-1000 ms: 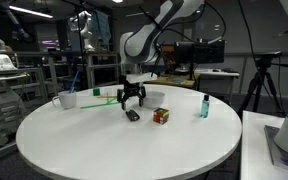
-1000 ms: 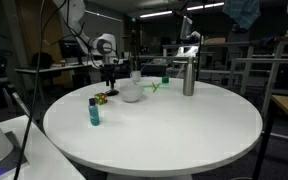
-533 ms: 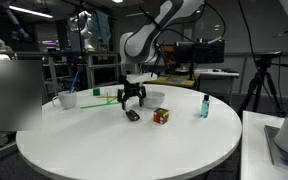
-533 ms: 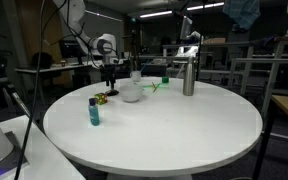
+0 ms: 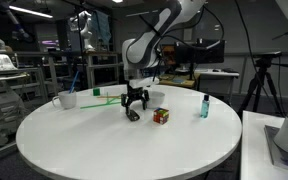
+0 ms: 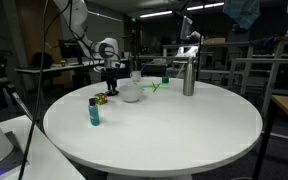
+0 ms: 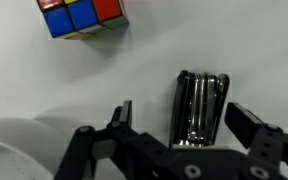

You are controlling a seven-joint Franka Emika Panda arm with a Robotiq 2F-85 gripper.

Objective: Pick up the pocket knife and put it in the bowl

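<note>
The pocket knife (image 7: 200,108) is a dark oblong lying flat on the white table. In the wrist view it sits between the two fingers of my open gripper (image 7: 184,120), which hangs just above it without touching it. In an exterior view the knife (image 5: 132,116) lies right below the gripper (image 5: 134,101). The white bowl (image 7: 14,150) is close beside the gripper in the wrist view, and in an exterior view the bowl (image 6: 131,95) stands next to the gripper (image 6: 111,84).
A multicoloured puzzle cube (image 5: 161,116) lies close to the knife and also shows in the wrist view (image 7: 82,15). A teal bottle (image 5: 204,106) stands further along. A white cup with a blue item (image 5: 66,99) is near the table's edge. A tall metal container (image 6: 188,75) stands to the right of the bowl in an exterior view.
The gripper has come down a little and shifted slightly over the knife. The knife, bowl and cube have not moved.
</note>
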